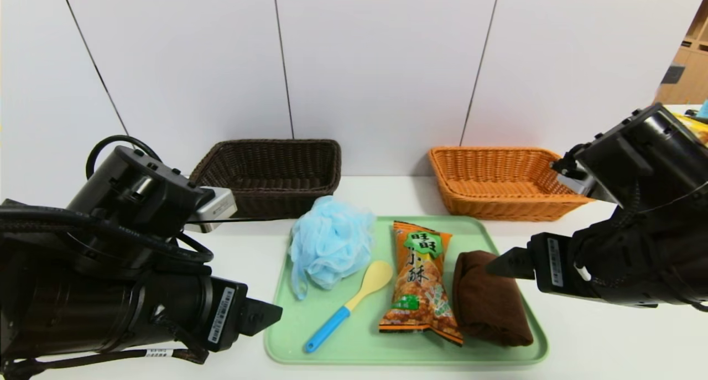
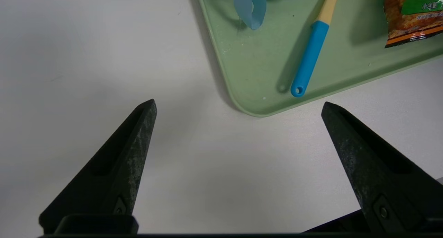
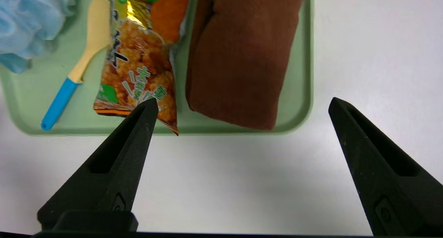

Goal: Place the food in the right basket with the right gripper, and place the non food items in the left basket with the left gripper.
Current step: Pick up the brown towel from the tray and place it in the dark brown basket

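A white table (image 1: 581, 336) carries everything seen here. Three things are set directly on its surface. A pale green tray (image 1: 354, 344) is placed at the near middle, with its rounded corners seen against the white top in both wrist views. A dark brown woven basket (image 1: 271, 172) is stood at the far left, close to the wall, just behind the tray's left corner. An orange-tan woven basket (image 1: 500, 181) is stood at the far right, likewise by the wall, just behind the tray's right corner. The two baskets are kept well apart.
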